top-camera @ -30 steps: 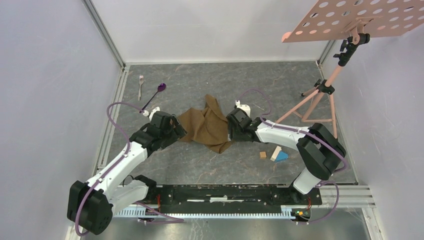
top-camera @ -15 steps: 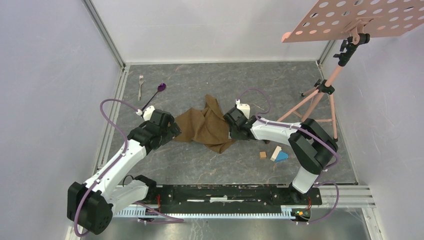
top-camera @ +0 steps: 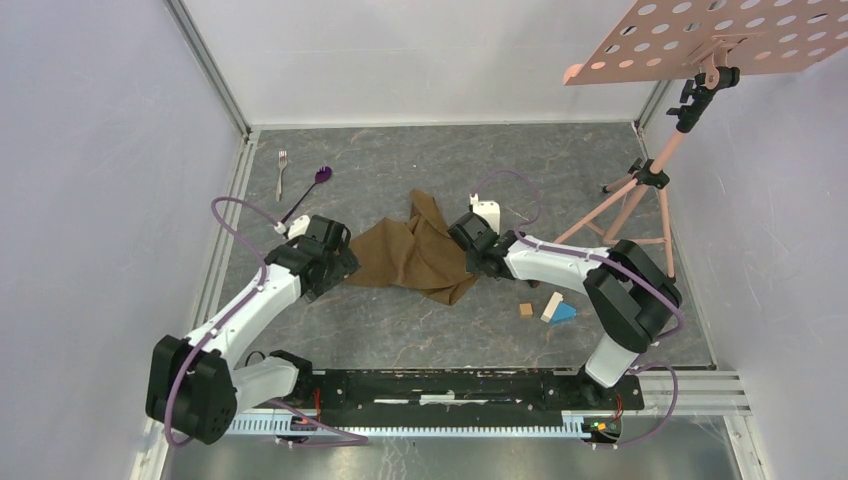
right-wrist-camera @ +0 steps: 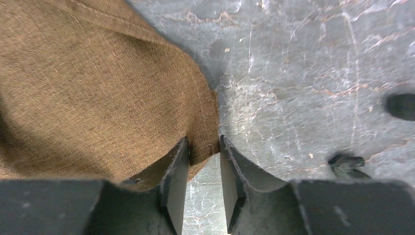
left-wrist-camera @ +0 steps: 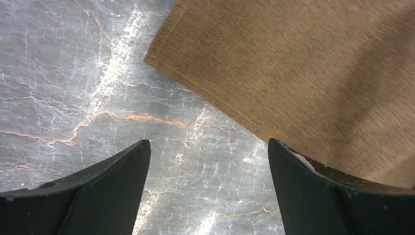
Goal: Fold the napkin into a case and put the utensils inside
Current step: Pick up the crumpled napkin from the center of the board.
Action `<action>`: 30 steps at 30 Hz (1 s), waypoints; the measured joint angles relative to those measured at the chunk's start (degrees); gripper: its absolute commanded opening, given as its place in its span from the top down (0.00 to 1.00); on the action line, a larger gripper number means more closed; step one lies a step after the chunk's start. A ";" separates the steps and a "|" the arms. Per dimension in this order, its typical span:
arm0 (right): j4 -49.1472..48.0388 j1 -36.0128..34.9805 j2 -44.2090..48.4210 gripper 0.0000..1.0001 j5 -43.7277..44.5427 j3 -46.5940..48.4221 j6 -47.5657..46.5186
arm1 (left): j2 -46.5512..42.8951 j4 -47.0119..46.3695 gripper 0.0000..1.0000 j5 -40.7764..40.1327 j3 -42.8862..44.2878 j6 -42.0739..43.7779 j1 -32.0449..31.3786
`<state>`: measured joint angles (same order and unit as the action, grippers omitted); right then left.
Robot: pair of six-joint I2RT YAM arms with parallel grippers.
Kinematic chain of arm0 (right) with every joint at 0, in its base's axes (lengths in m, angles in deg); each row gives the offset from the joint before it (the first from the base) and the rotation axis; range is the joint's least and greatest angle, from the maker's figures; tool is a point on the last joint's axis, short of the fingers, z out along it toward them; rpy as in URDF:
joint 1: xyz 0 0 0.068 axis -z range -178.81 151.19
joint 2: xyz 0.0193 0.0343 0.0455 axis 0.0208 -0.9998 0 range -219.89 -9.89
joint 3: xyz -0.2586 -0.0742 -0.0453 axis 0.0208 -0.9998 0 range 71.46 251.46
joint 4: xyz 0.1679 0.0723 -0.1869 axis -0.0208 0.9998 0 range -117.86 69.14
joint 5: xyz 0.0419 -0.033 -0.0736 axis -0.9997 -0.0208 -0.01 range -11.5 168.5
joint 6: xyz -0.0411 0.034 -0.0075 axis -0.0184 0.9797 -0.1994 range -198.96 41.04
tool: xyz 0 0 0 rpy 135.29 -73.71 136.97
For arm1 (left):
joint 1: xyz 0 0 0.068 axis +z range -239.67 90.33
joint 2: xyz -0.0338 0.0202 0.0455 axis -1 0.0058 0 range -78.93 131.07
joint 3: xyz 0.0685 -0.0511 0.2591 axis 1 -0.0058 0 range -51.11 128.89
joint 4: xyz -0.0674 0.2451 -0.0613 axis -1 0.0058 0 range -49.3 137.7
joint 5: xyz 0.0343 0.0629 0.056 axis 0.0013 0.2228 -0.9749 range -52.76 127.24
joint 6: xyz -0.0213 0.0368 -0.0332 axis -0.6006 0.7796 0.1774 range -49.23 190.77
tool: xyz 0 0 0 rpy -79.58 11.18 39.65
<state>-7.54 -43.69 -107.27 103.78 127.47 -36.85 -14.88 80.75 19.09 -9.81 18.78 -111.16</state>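
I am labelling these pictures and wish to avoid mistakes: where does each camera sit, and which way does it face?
Top view: fixed above and behind the robot, looks down on the table and napkin; left arm and right arm show, bases at the bottom.
Left wrist: on the left arm, looks down at the napkin's corner; wide-open left jaws show.
Right wrist: on the right arm, looks down at the napkin's edge, which lies between the narrow right jaws.
Shared: all three see the napkin and table.
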 measured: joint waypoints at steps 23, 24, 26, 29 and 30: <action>-6.58 2.03 -0.85 0.57 0.44 -2.64 -7.91 | 5.42 -0.96 0.18 1.64 0.00 -1.05 3.39; -6.86 2.03 -0.96 0.56 0.44 -2.69 -7.89 | 5.42 -0.96 0.18 1.62 0.00 -1.05 3.39; -7.06 2.03 -0.96 0.54 0.39 -2.69 -7.89 | 5.44 -0.96 0.18 1.55 0.00 -1.05 3.39; -7.06 2.03 -0.98 0.57 0.37 -2.71 -7.69 | 5.44 -0.96 0.18 1.42 0.00 -1.03 3.39; -7.17 2.03 -0.98 0.58 0.33 -2.80 -7.54 | 5.44 -0.96 0.18 1.29 0.00 -1.03 3.39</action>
<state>-14.71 -41.66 -108.25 104.10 124.67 -44.39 -9.44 79.79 20.38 -9.81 17.75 -107.78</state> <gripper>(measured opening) 0.449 0.822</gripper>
